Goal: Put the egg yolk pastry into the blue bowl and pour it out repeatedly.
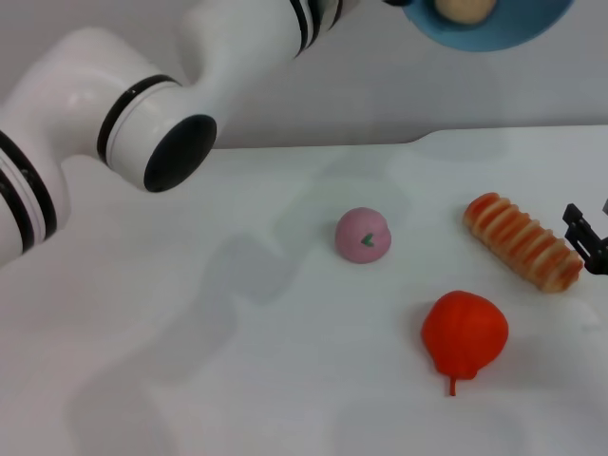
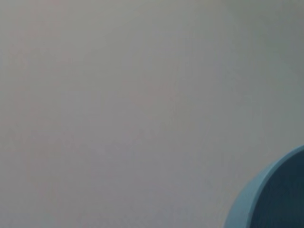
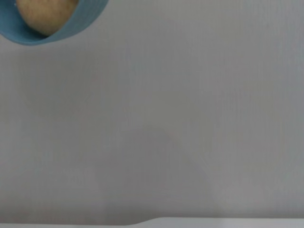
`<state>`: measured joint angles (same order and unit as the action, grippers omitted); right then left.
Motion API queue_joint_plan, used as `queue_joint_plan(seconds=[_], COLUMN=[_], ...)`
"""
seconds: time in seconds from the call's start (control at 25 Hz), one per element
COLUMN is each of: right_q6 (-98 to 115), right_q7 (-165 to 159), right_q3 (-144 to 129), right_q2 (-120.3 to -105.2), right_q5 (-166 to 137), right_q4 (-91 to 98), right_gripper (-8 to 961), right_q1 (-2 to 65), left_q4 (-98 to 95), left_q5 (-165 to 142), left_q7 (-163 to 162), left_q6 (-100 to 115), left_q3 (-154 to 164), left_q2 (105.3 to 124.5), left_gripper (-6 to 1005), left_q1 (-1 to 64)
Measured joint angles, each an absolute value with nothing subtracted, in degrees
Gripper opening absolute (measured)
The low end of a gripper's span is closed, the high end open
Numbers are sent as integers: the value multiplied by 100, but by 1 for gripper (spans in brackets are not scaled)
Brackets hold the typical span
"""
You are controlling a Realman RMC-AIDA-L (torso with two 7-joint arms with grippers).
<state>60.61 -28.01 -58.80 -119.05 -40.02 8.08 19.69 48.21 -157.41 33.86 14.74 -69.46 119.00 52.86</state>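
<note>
Left gripper is shut; the tilted bowl at top right may drop the pastry off the table.

Table: white, matte, filling the lower frame (soft grey shadows at lower left).
Wall: plain pale grey, upper frame.
Light: diffuse, even.

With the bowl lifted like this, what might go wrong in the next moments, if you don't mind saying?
1. The blue bowl is held high and tilted, mouth facing the camera, so the egg yolk pastry may drop and roll off the table.
2. It might land on the pink ball or ridged bread and scatter them.
</note>
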Motion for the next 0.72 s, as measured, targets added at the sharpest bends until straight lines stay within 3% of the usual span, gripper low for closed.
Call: queue_joint_plan(seconds=[0.28, 0.72], right_q6=[6100, 6240], right_q7=[-2801, -2802], right_q3=[-5882, -5879], right_q2=[-11912, -11909], right_q5=[-3998, -3998], right_q4=[705, 644], right_gripper=[526, 526], right_q1=[1952, 1921], left_q4=[4691, 4896], left_q5=[-15726, -15589], left_q7=[3593, 3495], left_q6=[2027, 768], left_q3=[-6673, -6882], left_q2=[11900, 11901], left_gripper=[-1, -2], left_q1=[5264, 5367])
